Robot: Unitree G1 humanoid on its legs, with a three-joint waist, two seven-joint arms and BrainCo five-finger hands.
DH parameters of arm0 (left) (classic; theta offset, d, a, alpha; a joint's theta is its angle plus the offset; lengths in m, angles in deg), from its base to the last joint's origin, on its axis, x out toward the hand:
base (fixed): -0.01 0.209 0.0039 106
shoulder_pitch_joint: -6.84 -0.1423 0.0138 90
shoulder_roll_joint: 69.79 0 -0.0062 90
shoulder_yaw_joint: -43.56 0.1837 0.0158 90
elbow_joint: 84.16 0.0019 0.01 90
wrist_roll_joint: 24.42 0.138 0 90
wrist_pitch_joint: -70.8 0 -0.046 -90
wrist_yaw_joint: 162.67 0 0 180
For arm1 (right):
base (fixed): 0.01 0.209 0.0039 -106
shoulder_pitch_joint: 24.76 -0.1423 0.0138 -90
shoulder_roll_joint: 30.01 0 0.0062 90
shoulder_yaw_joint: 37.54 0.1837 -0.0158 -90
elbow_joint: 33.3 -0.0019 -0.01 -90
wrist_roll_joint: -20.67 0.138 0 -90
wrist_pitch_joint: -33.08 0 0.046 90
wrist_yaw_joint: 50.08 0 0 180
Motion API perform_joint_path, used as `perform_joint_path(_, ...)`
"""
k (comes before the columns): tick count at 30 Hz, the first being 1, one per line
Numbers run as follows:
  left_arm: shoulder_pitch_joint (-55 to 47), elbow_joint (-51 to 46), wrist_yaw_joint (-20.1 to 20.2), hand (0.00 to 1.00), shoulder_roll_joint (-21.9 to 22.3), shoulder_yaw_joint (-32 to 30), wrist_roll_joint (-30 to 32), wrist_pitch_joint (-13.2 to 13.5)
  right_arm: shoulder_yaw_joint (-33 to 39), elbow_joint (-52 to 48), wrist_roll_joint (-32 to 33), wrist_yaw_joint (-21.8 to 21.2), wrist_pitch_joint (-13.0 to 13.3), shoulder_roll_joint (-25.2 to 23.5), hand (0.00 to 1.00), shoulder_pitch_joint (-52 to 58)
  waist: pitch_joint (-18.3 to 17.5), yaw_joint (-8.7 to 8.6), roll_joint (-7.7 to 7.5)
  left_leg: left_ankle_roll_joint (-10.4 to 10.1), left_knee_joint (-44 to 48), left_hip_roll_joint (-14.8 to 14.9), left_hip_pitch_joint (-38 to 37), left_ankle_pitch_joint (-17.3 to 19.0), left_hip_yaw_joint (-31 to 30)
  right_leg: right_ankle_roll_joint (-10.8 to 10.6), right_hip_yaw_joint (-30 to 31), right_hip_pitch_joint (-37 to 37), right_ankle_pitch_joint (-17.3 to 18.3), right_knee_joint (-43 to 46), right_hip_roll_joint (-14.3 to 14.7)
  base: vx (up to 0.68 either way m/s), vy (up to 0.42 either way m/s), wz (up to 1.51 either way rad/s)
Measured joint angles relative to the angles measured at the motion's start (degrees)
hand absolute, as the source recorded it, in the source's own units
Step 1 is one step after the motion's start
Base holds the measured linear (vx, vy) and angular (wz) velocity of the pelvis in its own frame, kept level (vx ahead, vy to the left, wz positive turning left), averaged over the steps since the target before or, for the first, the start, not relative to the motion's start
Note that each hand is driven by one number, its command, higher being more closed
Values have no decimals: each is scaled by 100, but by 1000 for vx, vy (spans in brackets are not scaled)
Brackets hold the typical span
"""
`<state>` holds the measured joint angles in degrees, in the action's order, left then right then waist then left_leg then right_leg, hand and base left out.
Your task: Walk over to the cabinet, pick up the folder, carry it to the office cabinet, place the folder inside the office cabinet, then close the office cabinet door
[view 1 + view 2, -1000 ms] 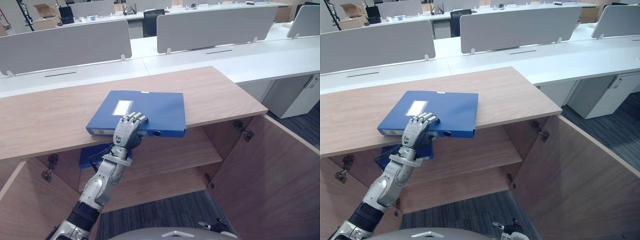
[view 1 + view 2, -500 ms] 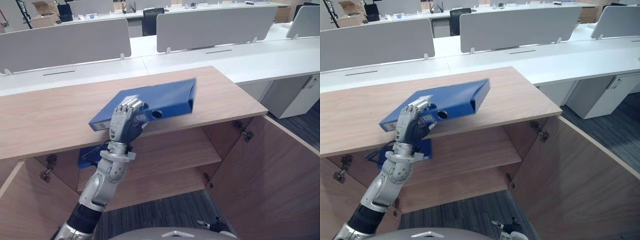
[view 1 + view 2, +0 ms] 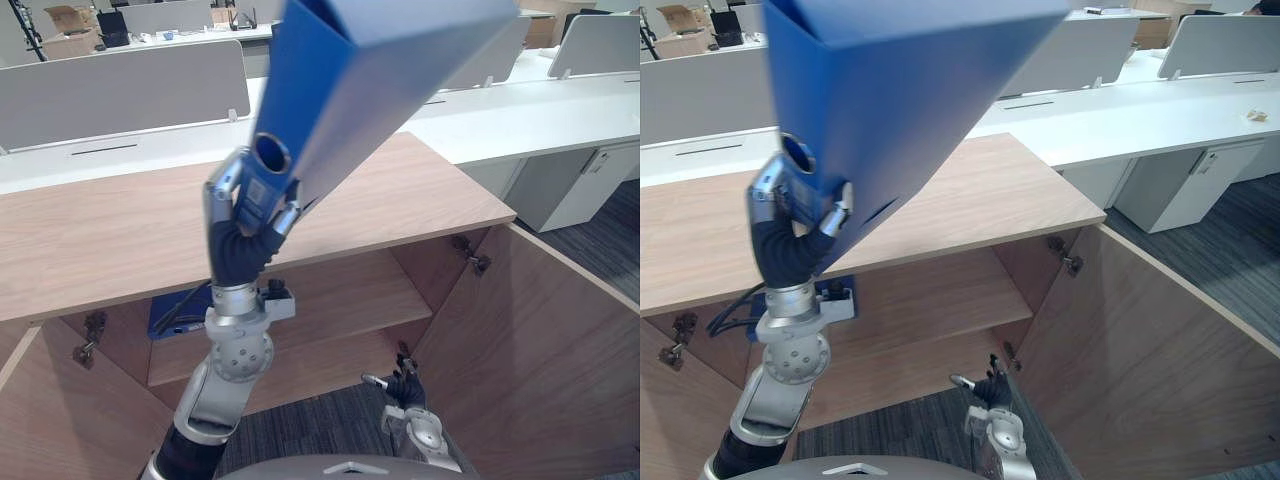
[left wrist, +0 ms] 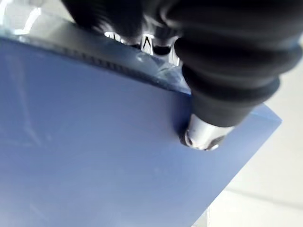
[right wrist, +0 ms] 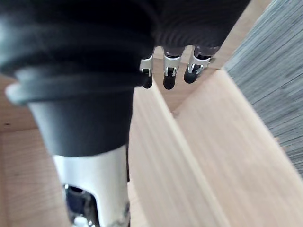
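- The folder (image 3: 370,80) is clamped at one end by the left hand (image 3: 243,228) and raised at 12 o'clock above the counter (image 3: 100,240).
- The right hand (image 3: 405,386) (5 o'clock) is being raised, fingers apart.
- A slip is risked: the grip could be levered loose by the long overhang.

Open-plan office: rows of white desks (image 3: 520,112) split by grey screens (image 3: 120,95), white drawer pedestal (image 3: 572,185) under one, low wooden cabinet (image 3: 120,235) with open doors, dark carpet (image 3: 612,238), cardboard box (image 3: 68,20) at the back.
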<state>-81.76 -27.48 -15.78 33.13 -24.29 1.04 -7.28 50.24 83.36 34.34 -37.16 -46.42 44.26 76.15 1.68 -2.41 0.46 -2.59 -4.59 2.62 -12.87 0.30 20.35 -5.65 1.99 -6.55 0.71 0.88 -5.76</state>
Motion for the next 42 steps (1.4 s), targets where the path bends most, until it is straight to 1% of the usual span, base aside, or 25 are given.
perform_joint_path(1,-109,-10,-38,100,32,-20,-147,67,0,-404,-3,29,29,-29,0,134,-1,15,1,1,-1,0,0,1,9,0,11,7,0,3,1,-16,-20,-6)
perform_joint_path(2,-201,-13,-76,100,58,-70,-271,68,0,-800,-4,47,86,-51,0,260,-2,16,2,1,4,0,2,2,16,-1,18,18,0,7,2,-21,-24,-5)
perform_joint_path(5,-445,-41,-169,100,116,-236,-461,64,14,-1549,-9,159,210,-207,0,465,1,-3,-2,1,5,1,28,1,35,-1,36,60,-1,20,6,-14,-21,-4)
perform_joint_path(6,-607,-131,-174,100,133,-319,-585,62,16,-1906,-13,263,249,-257,0,552,7,-13,-12,0,6,2,28,4,44,-1,44,64,-1,18,8,-7,-23,-4)
perform_joint_path(7,-754,-245,-177,100,135,-369,-717,67,15,-2226,-30,276,323,-276,0,628,17,-15,-27,-1,6,3,27,12,63,-1,55,73,-1,17,11,-7,-23,-5)
perform_joint_path(8,-806,-285,-178,100,137,-388,-761,68,16,-2382,-44,278,343,-277,0,667,21,-8,-33,-1,6,4,26,16,70,-1,57,75,-1,17,12,-10,-24,-9)
perform_joint_path(9,-937,-409,-174,100,138,-452,-932,74,18,-2798,-52,288,386,-292,0,690,31,-2,-49,-4,7,2,19,30,101,-4,77,83,-3,16,13,-10,-19,-8)
perform_joint_path(12,-1052,-437,-159,100,144,-510,-1101,128,20,-3303,-67,385,476,-336,0,681,33,11,-52,-6,7,0,-4,53,149,-8,117,84,-5,10,14,-9,-15,-9)
perform_joint_path(13,-1125,-438,-142,100,148,-543,-1222,172,28,-3593,-128,422,557,-338,0,670,35,24,-55,-5,7,-4,-6,67,161,-11,134,86,-7,3,14,-8,-20,-8)
perform_joint_path(14,-1157,-438,-134,100,149,-555,-1261,185,46,-3698,-190,451,569,-339,0,669,38,26,-58,-4,7,-6,-6,71,165,-11,140,88,-7,0,14,-5,-19,-5)
perform_joint_path(17,-1256,-435,12,100,164,-702,-1597,225,129,-4117,-257,480,674,-344,0,609,58,29,-76,-7,8,-8,10,83,175,-13,159,104,-9,-17,14,-1,-9,-1)
perform_joint_path(18,-1256,-435,47,100,173,-730,-1654,232,141,-4181,-257,479,681,-345,0,584,59,32,-77,-7,8,-9,20,84,177,-14,163,116,-9,-17,14,0,0,0)
perform_joint_path(20,-1255,-428,277,100,215,-844,-2003,305,232,-4381,-261,475,687,-342,0,294,74,32,-89,-5,9,-15,67,83,190,-28,188,172,-24,-18,14,-5,-16,-2)
perform_joint_path(22,-1255,-407,506,100,210,-868,-2249,323,308,-4418,-261,467,728,-268,0,-13,94,33,-113,-5,9,-15,67,83,189,-32,188,170,-26,-23,14,0,0,0)
perform_joint_path(24,-1243,-367,672,100,208,-870,-2364,348,312,-4420,-260,446,753,-177,0,-288,111,44,-138,-2,9,-16,67,85,187,-33,188,166,-27,-25,13,-9,-19,1)
perform_joint_path(26,-1238,-274,953,100,203,-868,-2542,419,317,-4423,-228,263,811,-116,0,-565,126,65,-149,6,9,-17,75,90,177,-34,180,163,-27,-27,11,-18,-34,2)
perform_joint_path(27,-1226,-219,1009,100,203,-869,-2556,445,318,-4423,-223,219,814,-100,0,-623,127,72,-147,7,9,-18,77,90,172,-34,177,162,-27,-28,10,-19,-31,3)
perform_joint_path(30,-1206,-78,1286,100,193,-862,-2755,457,300,-4423,-124,-33,817,107,0,-882,151,103,-129,11,8,-21,85,92,152,-34,155,144,-26,-30,5,-10,-21,3)
perform_joint_path(31,-1206,-67,1413,100,186,-859,-2798,457,302,-4423,27,-142,819,175,0,-979,156,108,-123,12,8,-20,94,91,140,-34,124,134,-26,-31,3,-10,-34,5)
perform_joint_path(36,-1078,65,1762,100,63,-826,-2935,518,299,-4420,443,-449,820,534,0,-1298,160,117,-118,28,8,-19,157,77,32,-35,45,138,-25,-34,-4,-9,-23,10)
perform_joint_path(37,-1024,95,1901,100,17,-795,-2991,518,300,-4416,512,-547,820,605,0,-1401,161,119,-119,31,8,-19,181,69,18,-35,34,157,-26,-34,-5,-18,-31,7)
perform_joint_path(42,-976,95,2222,100,-145,-675,-3056,523,299,-4356,616,-800,805,859,0,-1511,161,147,-119,30,7,-19,185,70,16,-35,33,157,-26,-35,-5,-15,-27,1)
